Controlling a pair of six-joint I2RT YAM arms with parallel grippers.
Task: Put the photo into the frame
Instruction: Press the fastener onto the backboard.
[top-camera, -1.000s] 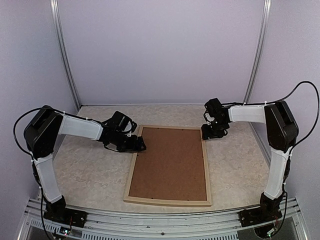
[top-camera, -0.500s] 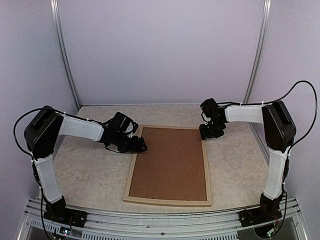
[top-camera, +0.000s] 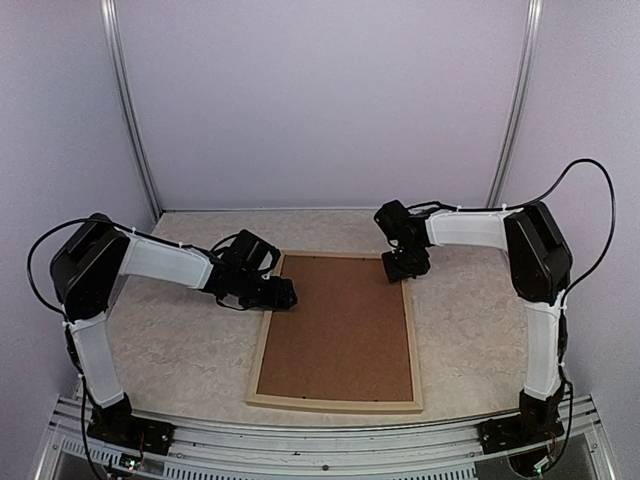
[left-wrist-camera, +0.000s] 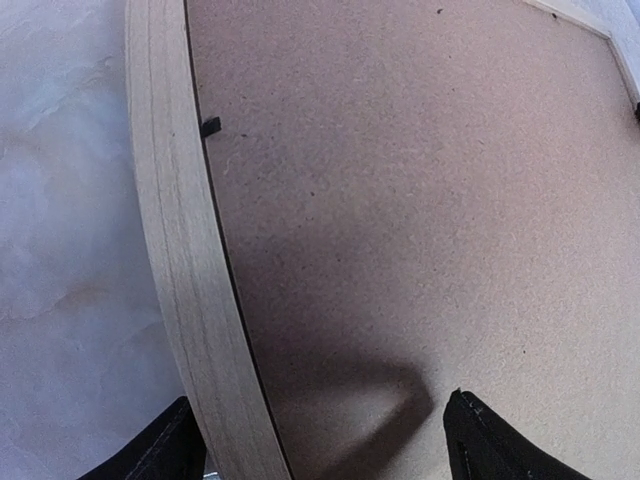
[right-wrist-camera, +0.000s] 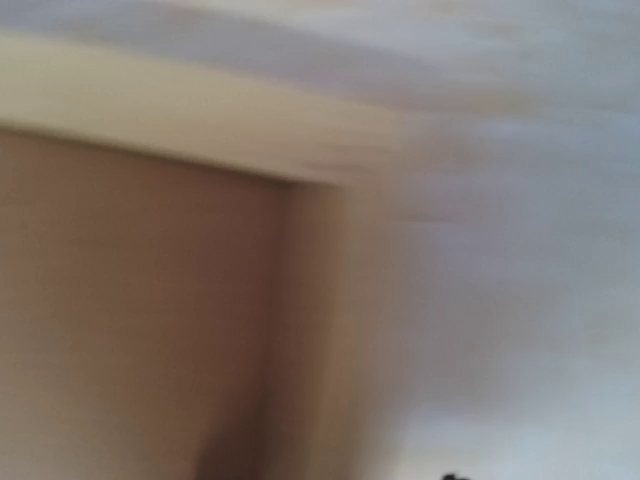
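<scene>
1. While the left fingers (left-wrist-camera: 165, 450) are spread wide, they straddle the left rail of the frame (top-camera: 335, 404): one tip sits outside over the table (top-camera: 180, 340), the other over the brown board (top-camera: 340, 325). Rail's in the gap, but I can't tell if either tip actually touches it.
2. A bit further up that rail, a tiny black tab (left-wrist-camera: 210, 127) pokes from the inner edge onto the board.
3. From above, the left gripper (top-camera: 283, 295) sits low at the left rail, near the far left corner, its arm (top-camera: 160, 262) stretched in from the left side.
4. Over on the other side, the right gripper (top-camera: 395, 268) is at the frame's far right corner. Its wrist cam is a blurry mess, just corner, board and table, so no idea if those fingers are spread or together.
5. Frame lies flat mid-table, long side running away from the bases, board filling its opening.
</scene>
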